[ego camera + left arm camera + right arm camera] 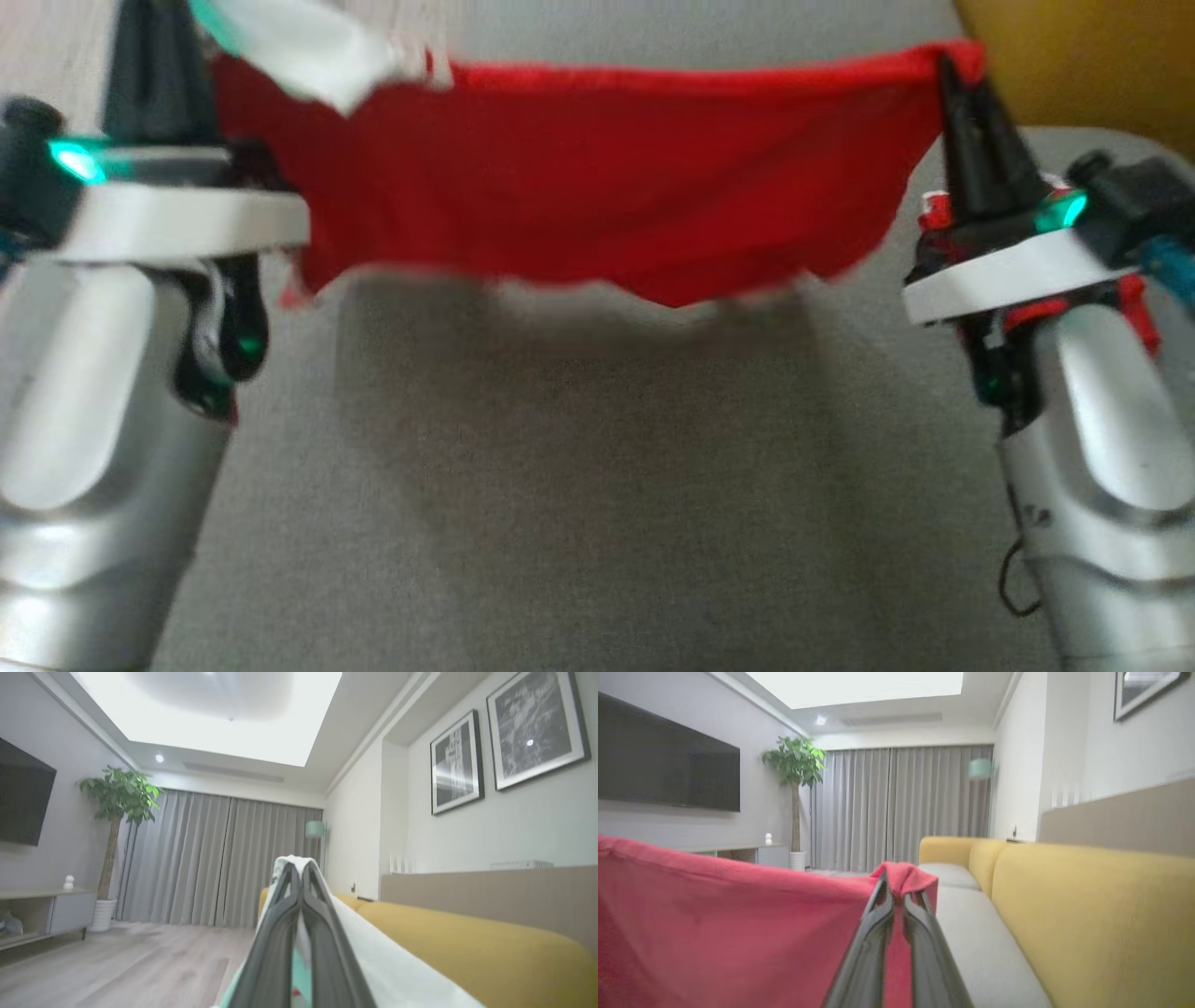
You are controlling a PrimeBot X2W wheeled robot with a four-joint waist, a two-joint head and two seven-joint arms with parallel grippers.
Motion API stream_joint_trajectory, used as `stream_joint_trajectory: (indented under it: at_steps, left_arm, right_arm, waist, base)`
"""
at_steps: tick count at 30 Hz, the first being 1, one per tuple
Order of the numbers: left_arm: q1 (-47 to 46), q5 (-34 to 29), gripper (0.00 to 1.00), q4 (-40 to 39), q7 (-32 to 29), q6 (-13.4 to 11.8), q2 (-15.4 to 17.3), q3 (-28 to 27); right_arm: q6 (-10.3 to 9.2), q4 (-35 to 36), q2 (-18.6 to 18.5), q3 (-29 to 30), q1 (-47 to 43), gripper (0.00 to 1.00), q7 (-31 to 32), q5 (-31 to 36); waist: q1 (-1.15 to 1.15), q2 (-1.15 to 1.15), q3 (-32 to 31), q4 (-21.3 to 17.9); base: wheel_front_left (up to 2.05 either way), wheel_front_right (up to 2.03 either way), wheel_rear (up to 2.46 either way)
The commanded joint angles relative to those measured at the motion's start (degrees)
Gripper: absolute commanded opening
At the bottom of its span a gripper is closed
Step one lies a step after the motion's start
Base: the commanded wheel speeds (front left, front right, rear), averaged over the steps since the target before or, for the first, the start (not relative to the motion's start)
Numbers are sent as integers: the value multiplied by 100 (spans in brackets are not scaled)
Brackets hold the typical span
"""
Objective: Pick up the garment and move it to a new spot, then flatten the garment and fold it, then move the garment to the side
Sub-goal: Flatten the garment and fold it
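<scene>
A red garment (pixel 597 177) with a white and mint part (pixel 299 42) hangs stretched in the air between my two grippers, above a grey sofa seat (pixel 579 485). My left gripper (pixel 299 868) is shut on the garment's white edge (pixel 387 956); in the head view its fingertips are cut off by the top edge. My right gripper (pixel 945 65) is shut on the garment's red right corner (pixel 903 877), with red cloth (pixel 714 924) spreading to the left in the right wrist view. The garment's lower hem sags in the middle.
A yellow sofa back (pixel 1087 914) runs along the right, with its corner (pixel 1092 56) in the head view. Wood floor (pixel 117 961), a potted plant (pixel 119 798), a TV (pixel 668 765) and grey curtains (pixel 896 807) lie farther off.
</scene>
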State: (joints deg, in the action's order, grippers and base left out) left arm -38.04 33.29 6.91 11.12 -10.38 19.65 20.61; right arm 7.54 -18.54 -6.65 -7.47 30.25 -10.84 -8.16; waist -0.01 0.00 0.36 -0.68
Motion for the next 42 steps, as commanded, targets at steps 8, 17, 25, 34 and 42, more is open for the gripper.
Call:
stream_joint_trajectory:
  at_steps: [8, 17, 25, 34, 42]
  left_arm:
    - [-557, 111, 0, -1651, -491, -352, 575, -675]
    - [-731, 221, 0, -2419, -1474, -452, 972, -618]
    - [-2068, 102, 0, -363, -1649, 290, 1195, -325]
    - [-4457, -407, 0, 2516, -576, 795, 820, -165]
    - [-4336, -551, 0, 3855, 82, 1336, 426, 273]
  right_arm:
    - [-5, 1852, -376, 270, 377, 0, 651, -165]
    - [-5, 3273, -449, 618, 165, 0, 1741, 222]
    - [-5, 1818, -601, 294, 1664, 0, 1838, 4]
    - [-5, -1252, -646, -29, 4436, 0, 474, 420]
    - [-5, -3058, -554, -320, 4326, 0, -116, 734]
  waist:
    - [1, 0, -257, -182]
    - [1, 0, 190, -165]
    - [1, 0, 1441, -154]
    - [1, 0, 2166, 37]
    - [1, 0, 2083, 180]
  base:
    - [0, 0, 0]
    - [0, 0, 0]
    - [0, 0, 0]
    - [0, 0, 0]
    - [0, 0, 0]
